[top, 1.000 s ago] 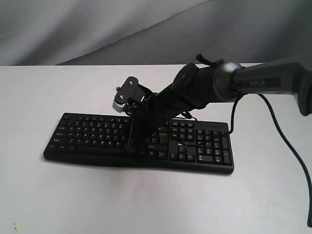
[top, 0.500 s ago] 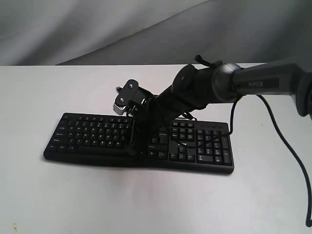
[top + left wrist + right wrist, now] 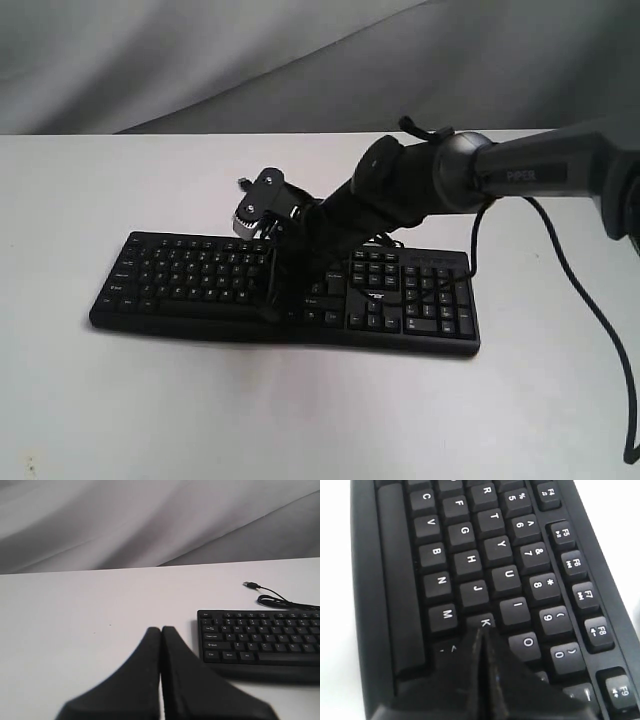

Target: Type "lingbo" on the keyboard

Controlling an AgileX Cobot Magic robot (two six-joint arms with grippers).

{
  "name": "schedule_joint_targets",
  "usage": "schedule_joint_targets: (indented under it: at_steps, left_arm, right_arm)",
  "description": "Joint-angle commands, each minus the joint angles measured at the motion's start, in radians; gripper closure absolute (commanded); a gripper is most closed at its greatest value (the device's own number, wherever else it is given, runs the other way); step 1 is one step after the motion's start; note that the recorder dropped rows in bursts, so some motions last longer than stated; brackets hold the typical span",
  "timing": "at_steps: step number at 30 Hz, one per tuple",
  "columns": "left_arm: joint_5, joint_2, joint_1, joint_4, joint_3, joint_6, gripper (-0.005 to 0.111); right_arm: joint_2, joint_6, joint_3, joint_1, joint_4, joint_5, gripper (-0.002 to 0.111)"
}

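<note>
**Progress on "lingbo" cannot be read: right hand down among the right-side letters**

The white counter (image 3: 120,400) carries the keyboard (image 3: 190,275), which lies flat and lengthwise near its middle. Its cable (image 3: 272,600) trails off behind it. The right arm (image 3: 520,170) reaches across the number pad toward the letter block. Its right hand (image 3: 481,630) is clenched to a single point, empty, with the tip at the near edge of the K key (image 3: 486,622). Whether it is pressing or only hovering cannot be told. The left hand (image 3: 161,630) is likewise clenched and empty, over bare counter just off the keyboard's left end.

No screen shows, so which letters are already typed is unknown. The tip sits among the keys for L, I and O, which suits one of those strokes. L itself is hidden beneath the hand.
</note>
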Motion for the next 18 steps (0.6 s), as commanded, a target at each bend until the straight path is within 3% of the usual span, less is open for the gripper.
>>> schedule_joint_targets:
  at_steps: [1,18]
  left_arm:
    - [-0.007,-0.004,0.001,-0.004,0.005,-0.002,0.106]
    - [-0.007,-0.004,0.001,-0.004,0.005,-0.002,0.106]
  right_arm:
    - [0.001,0.003,-0.005,-0.002,-0.021,0.008,0.108]
    - [0.021,0.019,-0.108,0.013,-0.033,-0.005,0.108]
